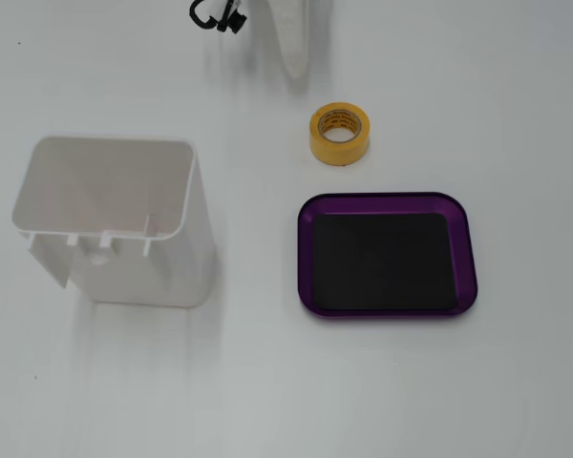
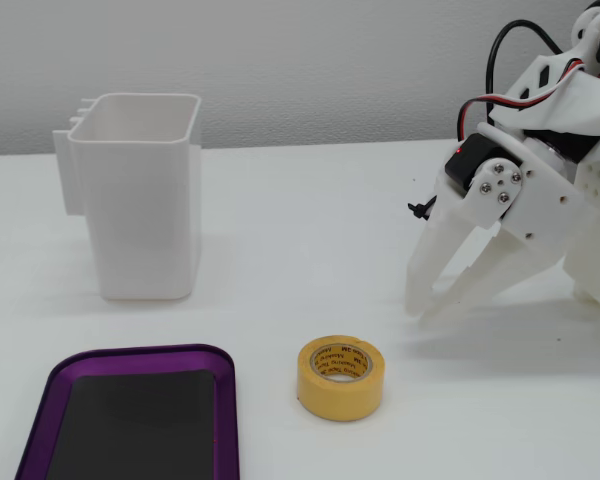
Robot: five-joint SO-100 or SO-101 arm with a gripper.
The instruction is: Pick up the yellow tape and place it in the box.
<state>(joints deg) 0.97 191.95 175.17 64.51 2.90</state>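
Start from the front edge of the table in the lower-angle fixed view: your shallow purple tray with rounded corners and a flat black bottom (image 2: 46, 392) sits at the front left, and it holds nothing yet. Just beside it, toward the middle of the front edge, the small thick roll of yellow-orange masking tape with a printed cardboard core (image 2: 341, 377) lies flat, hole up, clear of the tray's rim. So the pick has not begun.

Behind the roll and off toward the right edge, your white two-finger gripper (image 2: 417, 310) hangs with its tips just above the table, the fingers parted a little. That gap looks narrower than the roll, so I would widen it before you come down.

To do this step well, bring the gripper over the roll and straddle one wall of the ring: one finger into the core, one outside. That grip should hold better than spanning the whole roll. Descend straight, and close only when the tips are low on the wall, or the roll may skid across the smooth white table (image 2: 280, 250).

In the fixed view from above, the tape (image 1: 340, 135) lies just beyond the tray (image 1: 470, 250), so the carry is short; lift enough to clear the rim.

Farthest back, near the left rear, the tall white plastic container (image 2: 145, 200) stands upright, well apart; ignore it.
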